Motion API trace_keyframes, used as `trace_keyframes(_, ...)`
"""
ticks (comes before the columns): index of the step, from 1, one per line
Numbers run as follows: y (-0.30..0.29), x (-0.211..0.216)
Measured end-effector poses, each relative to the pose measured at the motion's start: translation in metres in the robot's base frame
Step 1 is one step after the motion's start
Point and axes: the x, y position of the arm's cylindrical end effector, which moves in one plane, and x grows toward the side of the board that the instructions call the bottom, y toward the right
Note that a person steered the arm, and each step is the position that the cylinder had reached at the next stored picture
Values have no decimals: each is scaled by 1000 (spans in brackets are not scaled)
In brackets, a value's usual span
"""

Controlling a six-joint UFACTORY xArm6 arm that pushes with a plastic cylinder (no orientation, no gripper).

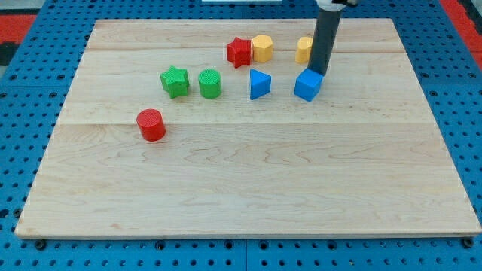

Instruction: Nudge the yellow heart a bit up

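Camera view, tool: bare rod, nothing to open or close, grips nothing; my tip (321,72) is down on the wooden board (248,188).
Tip position: between two blocks, just above the blue cube (308,85), just below the yellow block behind the rod.
Task block: yellow heart (303,50) at upper right, half hidden by the rod, so its shape is hard to confirm; taken as the heart because the other yellow block (262,47) looks hexagonal.
Neighbours: red star (239,52) touching that hexagon; blue triangular block (259,83), green star (174,80), green cylinder (209,83), red cylinder (151,124) well clear to the view's left.
Step in hand: lined up below the heart; contact cannot be confirmed.
Next move: short, straight push toward the view's top, centred so the heart doesn't spin; stop early.
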Motion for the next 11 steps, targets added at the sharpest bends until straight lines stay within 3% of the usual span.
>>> trace_keyframes(2, 28, -1)
trace_keyframes(3, 78, 30)
trace_keyframes(4, 87, 61)
trace_keyframes(6, 72, -68)
trace_keyframes(7, 46, -92)
trace_keyframes(8, 68, -102)
trace_keyframes(9, 71, -47)
trace_keyframes(11, -30, -40)
